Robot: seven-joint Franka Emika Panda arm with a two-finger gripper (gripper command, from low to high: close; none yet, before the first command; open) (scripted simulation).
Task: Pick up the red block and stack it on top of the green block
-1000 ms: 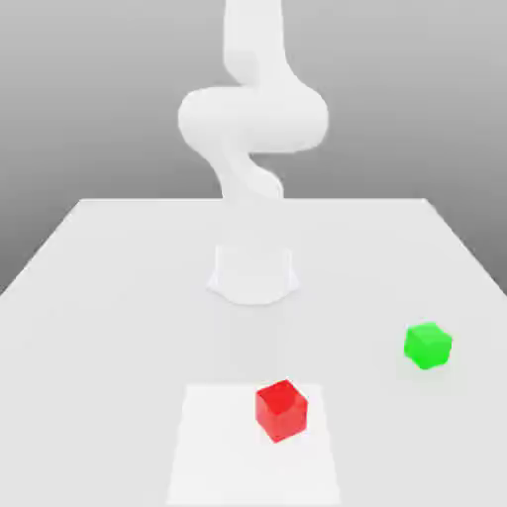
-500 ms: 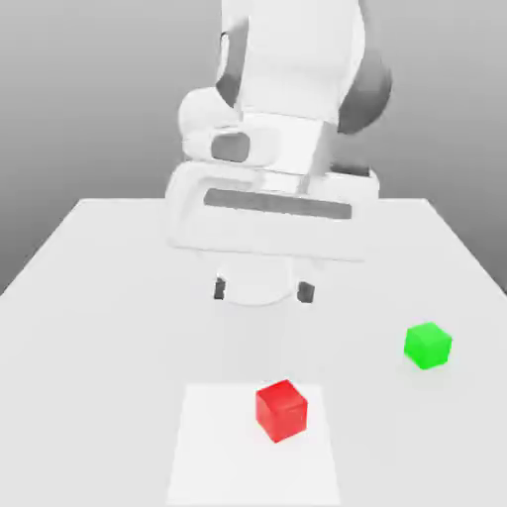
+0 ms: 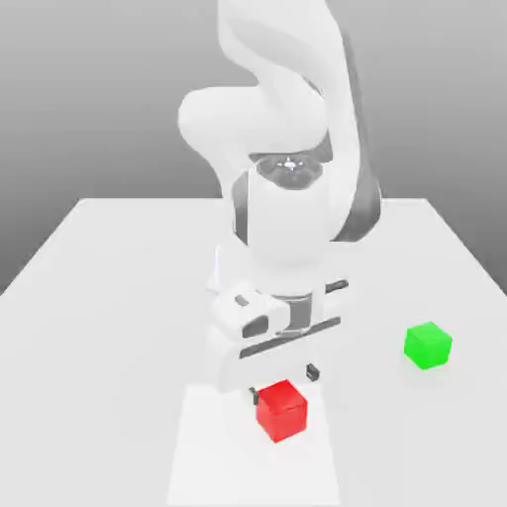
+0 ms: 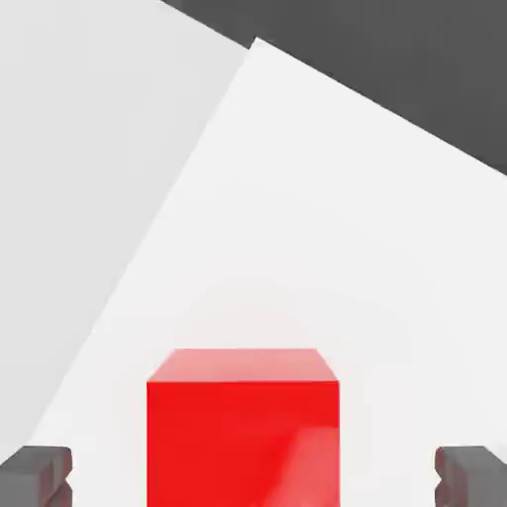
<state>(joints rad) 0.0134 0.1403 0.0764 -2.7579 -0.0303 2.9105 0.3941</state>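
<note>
The red block point(image 3: 281, 409) sits on the worktop point(image 3: 119, 297), green block point(image 3: 428, 345) well apart. The claw point(image 3: 283, 384) hangs spread just above red. It looks light, rigid, smooth: pinch its 2 opposite side faces squarely.

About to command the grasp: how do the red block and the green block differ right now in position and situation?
The red block sits on the paler square patch; the green block sits on the plain table, farther toward the exterior view's right. The gripper hangs open just above the red block, fingertips either side; nothing is near the green block. Both are similar-sized smooth cubes resting flat.
</note>
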